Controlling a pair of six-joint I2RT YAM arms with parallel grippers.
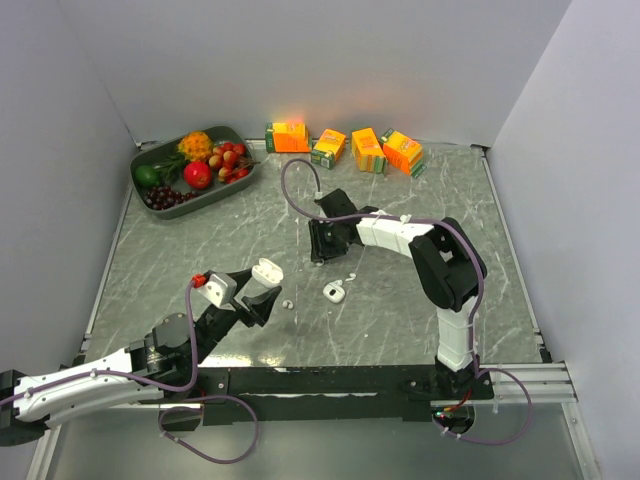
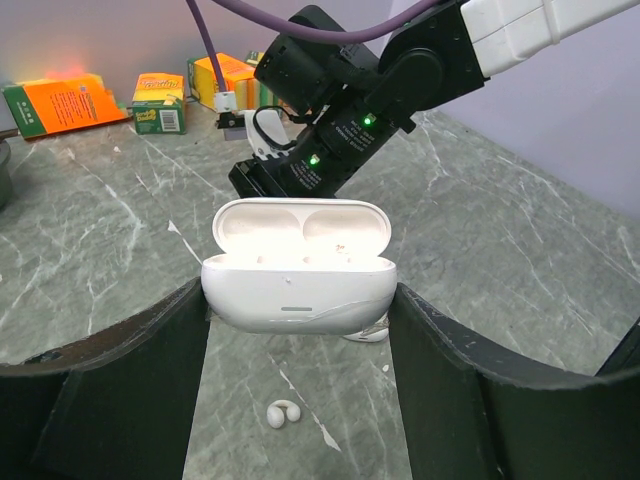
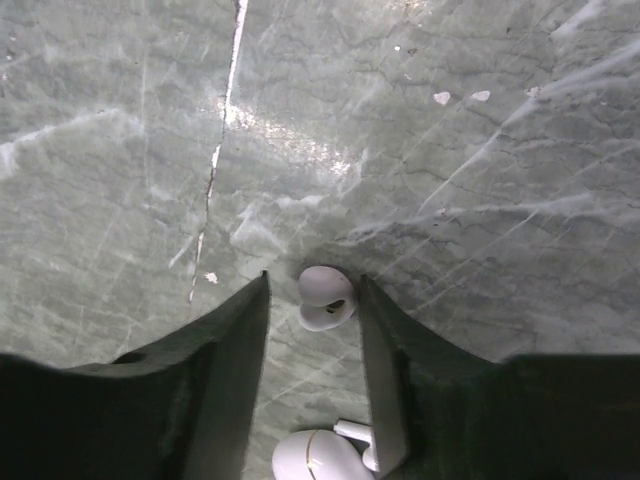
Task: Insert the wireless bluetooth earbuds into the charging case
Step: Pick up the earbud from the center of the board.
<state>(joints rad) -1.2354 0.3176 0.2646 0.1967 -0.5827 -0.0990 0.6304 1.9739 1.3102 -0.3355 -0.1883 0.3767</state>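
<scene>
1. Clamping the charging case (image 2: pixel 296 290) end to end, the left gripper (image 2: pixel 298 305) has both fingers pressed on its sides. The case is held off the table with its lid flipped open and up.
2. In the top view the left gripper (image 1: pixel 252 297) sits lower left of centre, with the charging case (image 1: pixel 267 270) at its tip.
3. One earbud (image 2: pixel 283 412) lies loose on the marble table (image 2: pixel 90 250) under the held case, at bottom centre of the left wrist frame. In the top view the earbud (image 1: pixel 287 304) is just right of the left fingers.
4. The right gripper (image 3: pixel 314 288) is partly open with its tips down at the table, straddling the second earbud (image 3: pixel 325 298). That bud sits close to the right-of-frame finger with a gap on the other side, so it is not pinched.
5. A white rounded item (image 3: pixel 318 455) with a stem shows at the bottom edge of the right wrist frame, between the fingers. Cannot tell what it is.
6. In the top view the right gripper (image 1: pixel 322 245) is mid-frame, with a white piece (image 1: pixel 334 291) on the table just below it.
7. The orange juice cartons (image 1: pixel 345 148) stand in a row along the top edge, and the fruit tray (image 1: pixel 222 192) is at upper left.
</scene>
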